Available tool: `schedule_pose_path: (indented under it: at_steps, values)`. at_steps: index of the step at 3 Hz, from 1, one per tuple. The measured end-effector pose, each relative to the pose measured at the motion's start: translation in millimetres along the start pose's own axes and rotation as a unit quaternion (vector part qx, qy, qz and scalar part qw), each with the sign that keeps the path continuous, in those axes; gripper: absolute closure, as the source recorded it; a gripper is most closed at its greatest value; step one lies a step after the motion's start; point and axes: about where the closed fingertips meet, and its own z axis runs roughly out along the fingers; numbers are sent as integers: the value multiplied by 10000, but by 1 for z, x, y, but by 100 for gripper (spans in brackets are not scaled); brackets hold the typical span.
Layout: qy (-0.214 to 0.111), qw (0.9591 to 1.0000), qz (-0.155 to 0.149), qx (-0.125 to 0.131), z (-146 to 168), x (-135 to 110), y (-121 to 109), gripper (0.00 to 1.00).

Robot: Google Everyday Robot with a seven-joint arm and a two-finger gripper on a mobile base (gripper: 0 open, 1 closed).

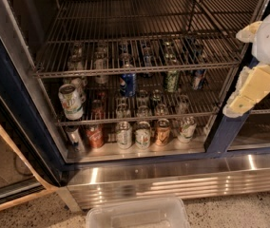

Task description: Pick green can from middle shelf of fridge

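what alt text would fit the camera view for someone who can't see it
An open display fridge with wire racks holds drink cans; a dark green can stands on the middle shelf, right of a blue can. The gripper hangs at the right edge, apart from every can.
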Motion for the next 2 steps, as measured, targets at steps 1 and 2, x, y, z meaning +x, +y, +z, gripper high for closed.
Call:
schedule_pose_path:
  at_steps: [1,2]
  values:
    - [0,10000,0,0,0,0,0,0]
    - [-250,9996,81,78,10,-3,-2,0]
